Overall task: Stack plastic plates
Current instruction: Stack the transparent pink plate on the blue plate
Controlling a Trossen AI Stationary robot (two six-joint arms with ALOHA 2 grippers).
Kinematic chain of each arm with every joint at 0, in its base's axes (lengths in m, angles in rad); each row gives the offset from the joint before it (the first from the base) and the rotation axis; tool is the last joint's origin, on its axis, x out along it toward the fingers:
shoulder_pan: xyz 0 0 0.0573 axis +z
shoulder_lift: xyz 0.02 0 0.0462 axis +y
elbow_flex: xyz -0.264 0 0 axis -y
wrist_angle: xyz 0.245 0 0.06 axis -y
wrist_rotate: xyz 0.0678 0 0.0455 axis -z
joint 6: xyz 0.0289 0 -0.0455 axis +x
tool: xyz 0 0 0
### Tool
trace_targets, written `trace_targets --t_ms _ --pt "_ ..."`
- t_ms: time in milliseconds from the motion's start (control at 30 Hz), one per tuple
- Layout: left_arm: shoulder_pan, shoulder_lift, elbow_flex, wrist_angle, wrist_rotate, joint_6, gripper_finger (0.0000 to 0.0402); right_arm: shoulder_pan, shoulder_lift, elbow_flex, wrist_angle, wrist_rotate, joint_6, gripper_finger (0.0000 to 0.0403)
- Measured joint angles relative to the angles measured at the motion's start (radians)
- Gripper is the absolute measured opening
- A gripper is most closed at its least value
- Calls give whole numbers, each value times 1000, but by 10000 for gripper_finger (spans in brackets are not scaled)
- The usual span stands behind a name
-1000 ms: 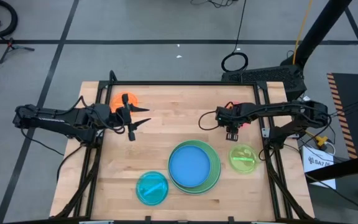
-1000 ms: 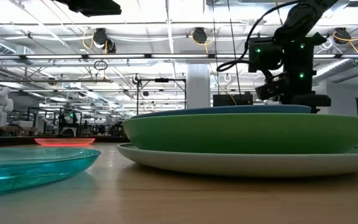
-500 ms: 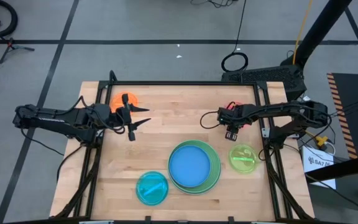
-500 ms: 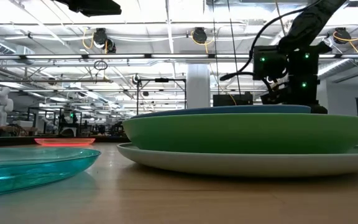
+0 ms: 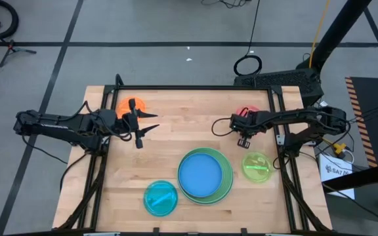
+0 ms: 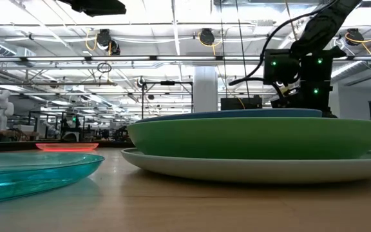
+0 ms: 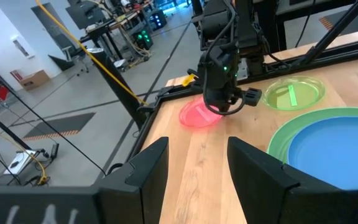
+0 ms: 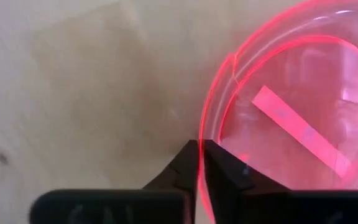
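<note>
Right wrist view: the right tool [image 8: 199,163] has its fingers pinched together on the rim of the pink plate [image 8: 291,118], one finger inside the rim and one outside, so I read it as gripping that plate at its edge; the plate lies flat on the table [image 8: 73,74]; high view puts this at the far right part of the table, with the right tool [image 5: 243,139] low over the pink plate [image 5: 245,113]; the lime plate [image 5: 257,166] sits just beside it toward the near edge, and the stack of blue plate [image 5: 200,175] on green plate [image 5: 227,182] lies mid-table; low view shows a paler plate [image 6: 250,169] under the green one; the cyan plate [image 5: 161,197] is near the front edge, apart from the stack; the orange plate [image 5: 128,105] is at the far left corner, partly under the left tool [image 5: 147,123], which hangs above the table with its fingers spread and nothing between them. Step in hand, as I judge it: lift the pink plate and carry it to a stack. To do it well: an edge grip on thin shiny plastic may slip or let the plate swing, so I would raise it slowly, check the rim is seated deep between the fingers, clear the lime plate, and release only when centred and low.
</note>
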Motion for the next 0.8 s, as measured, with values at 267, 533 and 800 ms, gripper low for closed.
trace_targets --t_ms 267,533,800 --pt "0 0 0 0 0 0 170 0 0 1 -2 -1 -4 5" --pt "0 0 0 0 0 -1 170 19 0 64 -8 -9 -30 2" --pt "0 0 0 -1 0 -6 170 92 0 174 -15 -9 -59 1"
